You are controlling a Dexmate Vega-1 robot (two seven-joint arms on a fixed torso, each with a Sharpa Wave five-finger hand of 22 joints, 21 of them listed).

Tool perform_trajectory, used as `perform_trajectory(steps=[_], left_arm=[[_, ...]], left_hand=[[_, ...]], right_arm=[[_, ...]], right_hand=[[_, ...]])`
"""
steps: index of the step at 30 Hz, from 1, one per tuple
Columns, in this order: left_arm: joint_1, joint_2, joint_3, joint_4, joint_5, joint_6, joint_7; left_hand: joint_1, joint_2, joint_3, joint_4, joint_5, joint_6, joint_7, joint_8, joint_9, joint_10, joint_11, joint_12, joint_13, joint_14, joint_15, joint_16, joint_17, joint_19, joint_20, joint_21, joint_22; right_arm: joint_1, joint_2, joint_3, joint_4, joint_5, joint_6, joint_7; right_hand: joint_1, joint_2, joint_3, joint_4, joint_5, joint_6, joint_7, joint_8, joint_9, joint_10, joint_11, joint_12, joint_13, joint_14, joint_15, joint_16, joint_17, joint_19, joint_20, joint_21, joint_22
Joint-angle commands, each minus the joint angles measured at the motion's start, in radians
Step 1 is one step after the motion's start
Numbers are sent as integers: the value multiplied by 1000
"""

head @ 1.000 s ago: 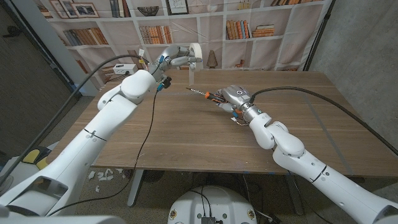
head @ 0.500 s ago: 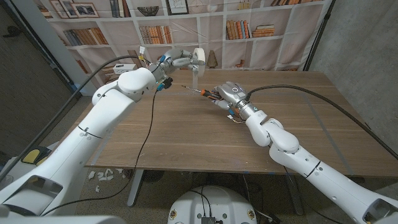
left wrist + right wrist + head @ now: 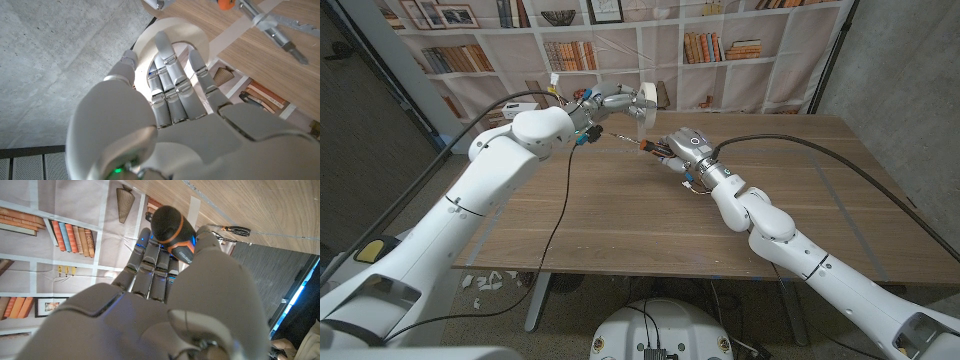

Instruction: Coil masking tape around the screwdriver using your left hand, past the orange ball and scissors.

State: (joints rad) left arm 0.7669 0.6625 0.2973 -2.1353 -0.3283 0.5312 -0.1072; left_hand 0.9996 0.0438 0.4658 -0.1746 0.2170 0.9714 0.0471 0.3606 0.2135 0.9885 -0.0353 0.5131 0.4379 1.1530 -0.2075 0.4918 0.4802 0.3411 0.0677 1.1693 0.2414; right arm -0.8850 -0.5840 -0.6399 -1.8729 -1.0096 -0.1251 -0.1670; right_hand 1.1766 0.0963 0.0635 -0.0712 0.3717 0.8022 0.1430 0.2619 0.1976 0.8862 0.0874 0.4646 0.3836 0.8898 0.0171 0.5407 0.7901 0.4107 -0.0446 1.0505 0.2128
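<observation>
Bookshelves back a wooden desk [image 3: 620,215]; from the head view, the left hand [image 3: 612,100] holds the masking tape [image 3: 644,100] roll above the far edge, right by the screwdriver [image 3: 642,146] in the right hand [image 3: 682,148]. Left wrist view: fingers [image 3: 170,75] through the roll, strip running to the shaft, so mid-wrap. Right wrist view: fist around the handle. Next I'd guess another loop around the shaft, keeping tension.

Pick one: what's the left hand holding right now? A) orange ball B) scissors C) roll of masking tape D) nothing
C. In the left wrist view the left hand has its fingers wrapped on the roll of masking tape, and a strip of tape runs from it to the shaft of the screwdriver; the head view shows the roll held up beside the right hand.
</observation>
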Motion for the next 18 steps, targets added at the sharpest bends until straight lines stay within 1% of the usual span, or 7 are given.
perform_trajectory(steps=[1,5,10,15,18], left_arm=[[-20,34,-6,-31,-46,42,-6],[-22,49,-14,-42,-61,51,-14],[-31,63,-21,-49,-70,51,-17],[-44,84,-22,-73,-53,63,-4],[-55,108,-19,-99,-30,93,9]], left_hand=[[130,113,30,19,-6,21,18,-1,3,109,-100,-3,125,21,-19,4,3,10,1,10,-1],[130,113,30,19,-10,23,21,-3,3,112,-99,-4,125,24,-17,4,4,10,2,15,-1],[131,112,31,19,-13,22,22,-6,3,112,-98,-5,128,24,-17,2,5,8,4,20,-2],[134,113,32,19,-17,21,23,-9,4,112,-99,-6,133,27,-18,2,7,9,5,26,-4],[135,112,31,18,-19,23,25,-9,4,112,-96,-6,136,27,-18,3,10,7,6,30,-4]], right_arm=[[35,13,-13,51,11,5,-3],[44,15,-17,70,16,6,-12],[58,15,-28,88,20,6,-3],[66,12,-30,103,32,7,-2],[67,7,-28,108,40,4,1]], right_hand=[[52,53,-1,1,7,292,-249,0,6,194,-185,4,5,144,-240,0,4,-6,-118,5,0],[54,53,-3,1,8,292,-248,-1,6,193,-184,4,7,143,-240,-2,6,-7,-118,6,-1],[55,53,-5,2,11,293,-247,-3,6,193,-186,4,11,144,-240,-4,9,-9,-118,8,-2],[55,54,-7,3,12,294,-248,-4,7,191,-186,4,13,144,-240,-5,11,-10,-118,10,-3],[56,53,-8,3,14,293,-249,-6,7,191,-186,4,15,144,-240,-7,13,-11,-118,11,-4]])
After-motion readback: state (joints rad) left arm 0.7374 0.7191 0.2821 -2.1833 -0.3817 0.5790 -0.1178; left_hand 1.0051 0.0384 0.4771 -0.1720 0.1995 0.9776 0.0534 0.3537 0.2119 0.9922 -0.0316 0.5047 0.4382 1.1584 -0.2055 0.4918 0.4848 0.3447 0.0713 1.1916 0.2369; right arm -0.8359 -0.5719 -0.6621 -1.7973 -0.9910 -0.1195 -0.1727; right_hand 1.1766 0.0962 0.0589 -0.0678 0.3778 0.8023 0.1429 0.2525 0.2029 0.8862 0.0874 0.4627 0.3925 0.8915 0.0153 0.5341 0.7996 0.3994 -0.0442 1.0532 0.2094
